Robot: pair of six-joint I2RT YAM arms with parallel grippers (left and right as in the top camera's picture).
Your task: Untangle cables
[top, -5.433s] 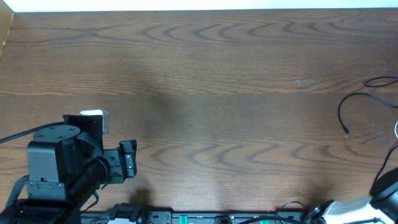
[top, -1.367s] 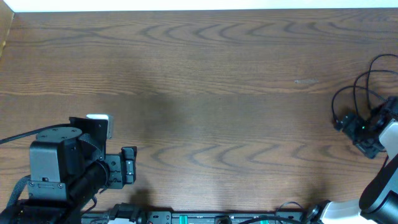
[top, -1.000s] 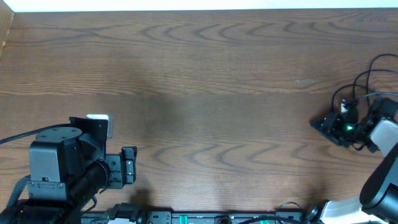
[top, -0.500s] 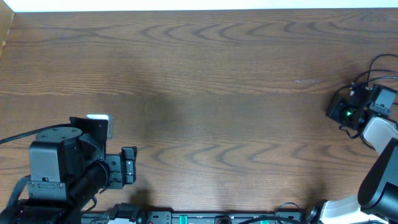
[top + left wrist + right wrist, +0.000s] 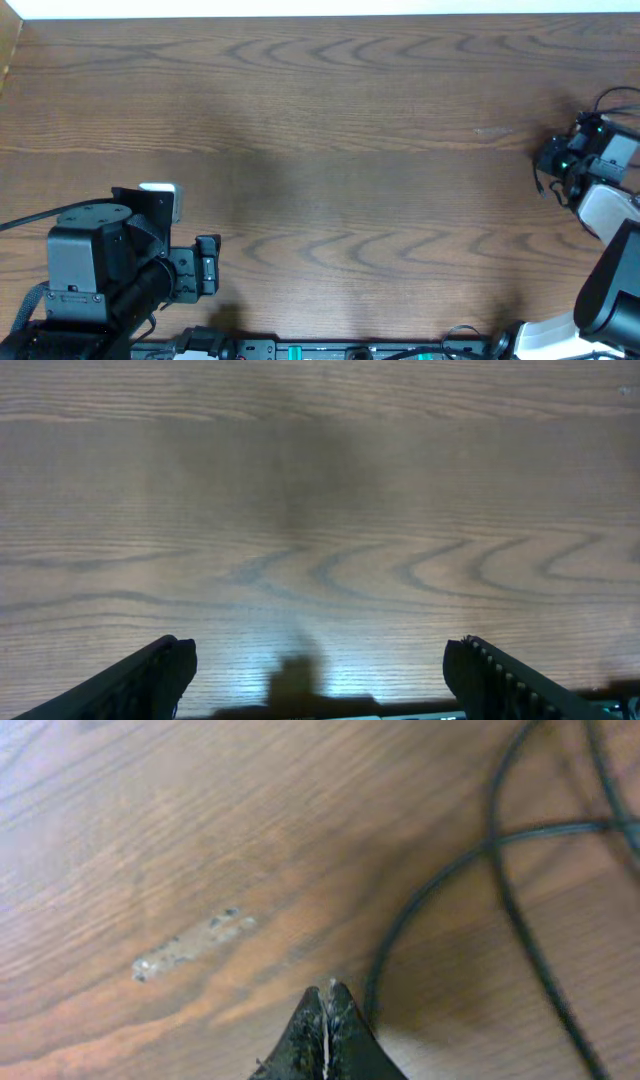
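Thin black cables (image 5: 500, 870) loop and cross over the wood in the right wrist view; one strand runs down just right of my fingertips. My right gripper (image 5: 327, 992) is shut, its fingers pressed together in a point, with only a thin pale line in the seam. I cannot tell if any cord is pinched there. In the overhead view the right gripper (image 5: 547, 160) sits at the right edge, with a cable loop (image 5: 612, 95) showing beyond it. My left gripper (image 5: 325, 680) stands wide open over bare wood, also seen in the overhead view as the left gripper (image 5: 205, 268).
A pale scuff (image 5: 190, 948) marks the table left of the right fingertips. The table's far edge (image 5: 320, 17) runs along the top. The arm bases and their thick cords line the near edge (image 5: 330, 350).
My right gripper has shut and moved lower and in from the right edge, and the cable loops have bunched up with it. The left arm has not moved.
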